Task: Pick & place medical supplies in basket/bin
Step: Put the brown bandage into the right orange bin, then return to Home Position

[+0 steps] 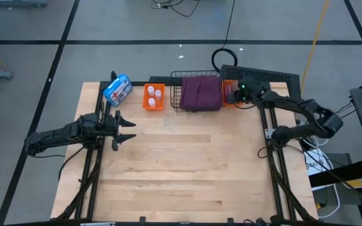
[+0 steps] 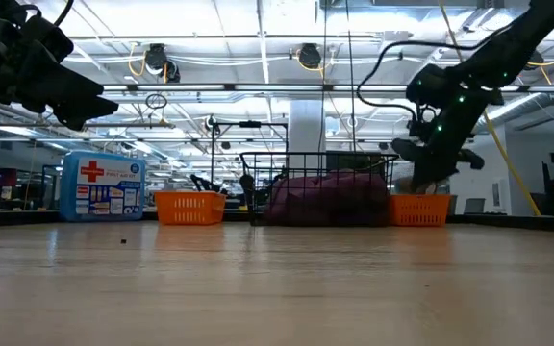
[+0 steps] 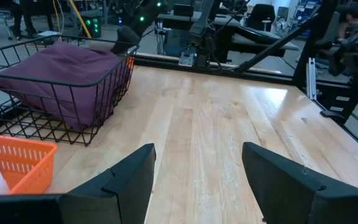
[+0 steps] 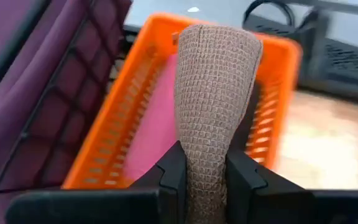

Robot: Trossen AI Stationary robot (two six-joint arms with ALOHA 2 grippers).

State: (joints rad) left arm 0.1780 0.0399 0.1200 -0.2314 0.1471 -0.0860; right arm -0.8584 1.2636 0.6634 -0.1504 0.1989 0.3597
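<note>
My right gripper is shut on a brown bandage roll and hovers over the right orange bin, where a pink roll lies. I see a black roll there too. Beside this bin stands the black wire basket with the maroon folded cloth resting on its floor. The left orange bin holds three white vials. My left gripper is open above bare table at the left side, apart from everything. My right gripper pinches the brown roll near its upper end between both fingers. The roll sticks out past the fingertips along the fingers' line. It is lifted clear, above the right orange bin.
A blue-and-white pouch with a red cross stands at the far left of the row. Bins and basket line the table's far edge. The wooden table spreads wide toward the near edge. Metal frame rails run along both sides.
</note>
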